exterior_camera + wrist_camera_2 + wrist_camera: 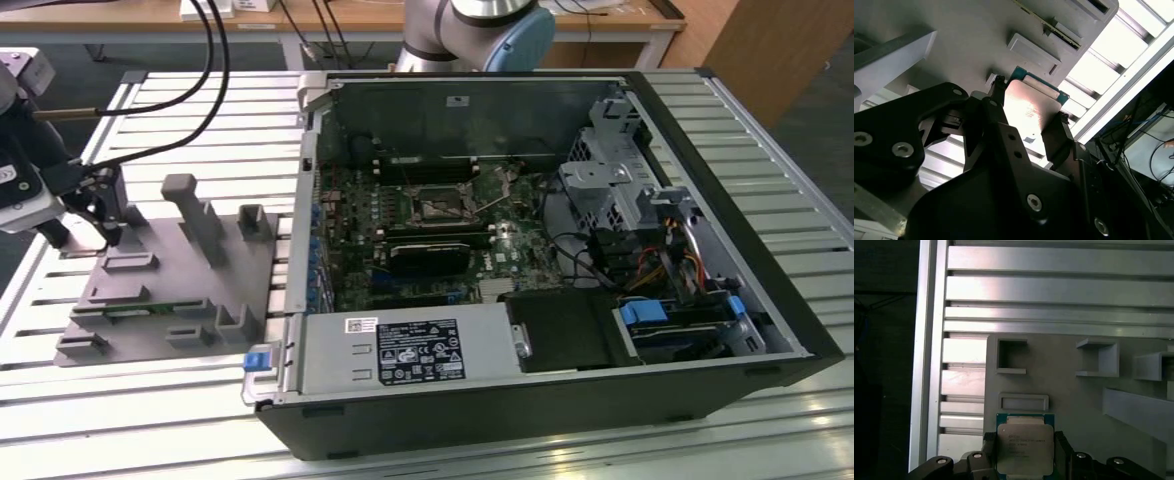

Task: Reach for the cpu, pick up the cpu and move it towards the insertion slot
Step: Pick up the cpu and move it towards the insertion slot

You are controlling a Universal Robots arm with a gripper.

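The cpu (1025,449), a small square chip with a silvery top and a green rim, sits between my gripper's (1024,439) two black fingers (988,442), which press on its opposite edges. In the second wrist view the cpu (1030,107) shows from the other side, again clamped by the gripper (1029,100). My gripper (83,238) is at the exterior view's left, over the far-left corner of the grey plastic fixture (167,290). The insertion slot (438,205), a black square socket in a metal frame, lies on the green board inside the open computer case, well to the exterior view's right of the gripper.
The fixture carries upright grey blocks (200,215) and shallow pockets (1023,401). The open black computer case (561,400) has a tall side wall (310,200) between fixture and board. A long black card (427,255), drive cages and cables (654,260) crowd the inside. The ribbed metal table (134,400) lies underneath.
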